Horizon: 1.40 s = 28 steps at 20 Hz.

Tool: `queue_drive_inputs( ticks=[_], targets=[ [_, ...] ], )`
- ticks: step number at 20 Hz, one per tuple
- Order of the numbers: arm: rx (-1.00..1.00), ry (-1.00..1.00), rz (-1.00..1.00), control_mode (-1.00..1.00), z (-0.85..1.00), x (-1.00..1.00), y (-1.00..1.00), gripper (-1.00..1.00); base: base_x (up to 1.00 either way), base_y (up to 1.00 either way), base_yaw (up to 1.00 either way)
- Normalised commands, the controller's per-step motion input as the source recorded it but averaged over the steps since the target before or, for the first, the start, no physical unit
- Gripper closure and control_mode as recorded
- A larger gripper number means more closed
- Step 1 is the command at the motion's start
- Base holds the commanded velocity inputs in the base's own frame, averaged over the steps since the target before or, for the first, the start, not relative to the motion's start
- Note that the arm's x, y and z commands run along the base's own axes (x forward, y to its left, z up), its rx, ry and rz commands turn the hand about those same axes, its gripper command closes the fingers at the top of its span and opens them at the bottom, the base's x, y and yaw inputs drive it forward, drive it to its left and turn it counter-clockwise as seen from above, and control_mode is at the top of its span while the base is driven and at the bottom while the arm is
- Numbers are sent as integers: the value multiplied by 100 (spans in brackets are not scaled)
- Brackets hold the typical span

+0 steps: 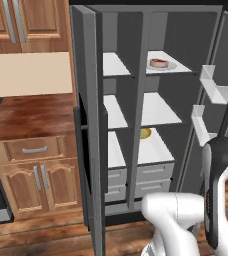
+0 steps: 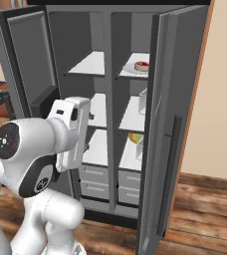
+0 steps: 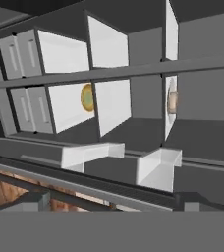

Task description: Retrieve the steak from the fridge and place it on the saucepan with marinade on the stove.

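Grey steel all round: the fridge (image 1: 136,30) stands with both of its two doors swung wide, showing a middle divider with three white shelves on either side and two grey drawers stacked under each column, four drawers in all. One steak (image 1: 158,63), red with a pale rim, lies on a small pale plate (image 1: 170,65) on the top shelf of the right-hand column, well back from the arm. One small yellowish round food item (image 1: 145,133) sits on the lowest shelf of that same column, just beside the divider. Two white door bins (image 1: 215,85) hang on the inside of the right door, one above the other. From the hand view the interior appears rolled on its side; the fingertips cannot be made out in the dark at its bottom edge, but the jaws stand spread wide with nothing between them. To the left is a wooden counter (image 1: 33,117) over one drawer and two cabinet doors.
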Motion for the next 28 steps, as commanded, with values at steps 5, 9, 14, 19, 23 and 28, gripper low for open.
queue_drive_inputs(
  ticks=[5,9,14,19,23,28],
  targets=[
    [-10,-14,-18,-100,-23,3,8,-100,0,0,0],
    [0,0,-2,-100,0,11,0,-100,0,0,0],
    [0,-2,0,-100,-14,3,0,-100,0,0,0],
    [0,-11,0,-100,-36,16,0,-100,0,0,0],
    [0,-18,0,-100,-38,34,0,-100,0,0,0],
    [-3,-23,0,-100,-41,39,0,-100,0,0,0]
  ],
)
